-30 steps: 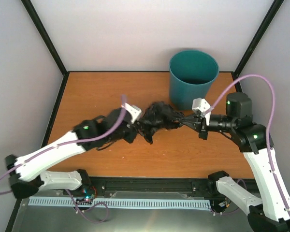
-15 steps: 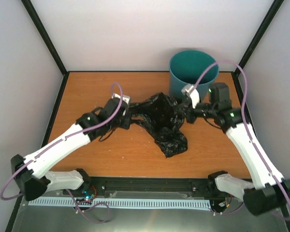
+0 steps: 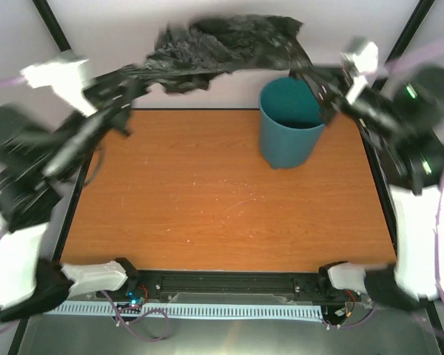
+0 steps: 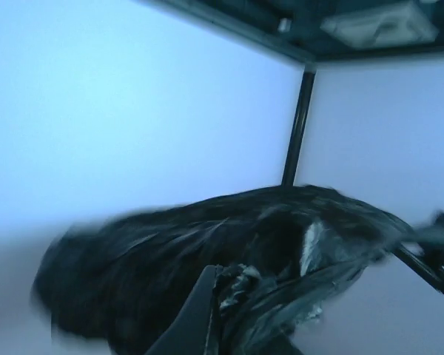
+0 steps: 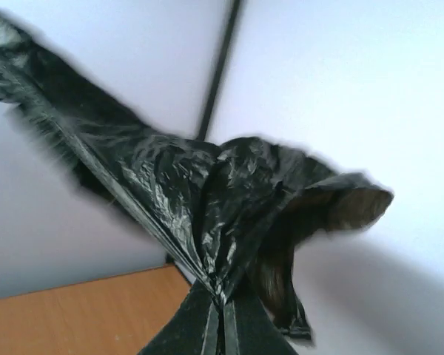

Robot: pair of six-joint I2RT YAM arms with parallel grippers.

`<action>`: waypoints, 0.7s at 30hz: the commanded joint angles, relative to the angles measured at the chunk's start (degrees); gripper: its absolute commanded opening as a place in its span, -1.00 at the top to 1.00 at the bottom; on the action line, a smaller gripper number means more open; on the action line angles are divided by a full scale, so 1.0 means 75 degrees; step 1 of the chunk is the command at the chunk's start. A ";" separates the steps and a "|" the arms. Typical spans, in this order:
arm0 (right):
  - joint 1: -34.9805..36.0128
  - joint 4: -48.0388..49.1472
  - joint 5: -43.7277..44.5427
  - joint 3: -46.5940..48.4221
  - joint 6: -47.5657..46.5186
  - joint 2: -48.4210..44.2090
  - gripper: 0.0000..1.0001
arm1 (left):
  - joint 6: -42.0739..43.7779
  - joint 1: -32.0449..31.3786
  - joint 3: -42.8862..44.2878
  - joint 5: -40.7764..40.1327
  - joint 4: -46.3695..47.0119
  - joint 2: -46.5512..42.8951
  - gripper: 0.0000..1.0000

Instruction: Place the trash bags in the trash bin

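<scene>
A black trash bag is stretched in the air between both grippers, high above the table's far edge and above the level of the trash bin's mouth. The teal trash bin stands upright at the far right of the table, dark inside. My left gripper is shut on the bag's left end, my right gripper on its right end, high above the bin's rim. In the left wrist view the bag bunches at the gripper. In the right wrist view the bag fans out from the shut gripper.
The orange table lies below the raised arms. White walls and black frame posts enclose the cell on three sides. Both arms are blurred with motion.
Both arms have swung sharply upward, lifting the bag higher and stretching it wide in the air. It was crumpled in the air between the grippers a second ago.
</scene>
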 commanded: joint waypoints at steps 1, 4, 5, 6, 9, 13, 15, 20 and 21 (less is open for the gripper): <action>0.0041 0.1743 -0.0370 -0.3370 -0.0026 -0.1908 0.94 | 0.0493 0.0001 -0.2506 -0.0282 0.0762 -0.1173 0.91; 0.0169 0.1607 0.0952 -0.5868 -0.0089 -0.1493 0.94 | -0.0160 0.0002 -0.4643 -0.1301 -0.0810 -0.0432 0.98; 0.0242 0.1153 0.1198 -0.6340 -0.0351 -0.1101 0.94 | -0.0478 -0.0005 -0.5397 -0.1302 -0.1284 -0.0116 0.99; 0.0252 0.0499 0.0886 -0.6605 -0.0648 -0.0670 0.94 | -0.0693 -0.0040 -0.6133 -0.1111 -0.1518 0.0086 0.99; 0.0252 -0.0231 -0.0633 -0.7961 -0.1189 -0.0989 0.94 | -0.0780 -0.0671 -0.7805 -0.0352 -0.1246 -0.0489 0.99; 0.0264 -0.0874 -0.2074 -0.8539 -0.2344 -0.3446 0.94 | -0.0930 -0.0994 -0.7803 0.0251 -0.1208 -0.1957 0.99; 0.0264 -0.1141 -0.2439 -0.8252 -0.2408 -0.4243 0.94 | -0.0885 -0.0995 -0.7585 0.0321 -0.0979 -0.2642 0.99; 0.0261 -0.1948 -0.3376 -0.7445 -0.2308 -0.3960 0.94 | -0.0822 -0.0991 -0.7480 0.0567 -0.0317 -0.3325 0.99; 0.0266 -0.1790 -0.3410 -0.7514 -0.2139 -0.3957 0.94 | -0.0863 -0.0989 -0.7403 0.0539 -0.0374 -0.3264 0.99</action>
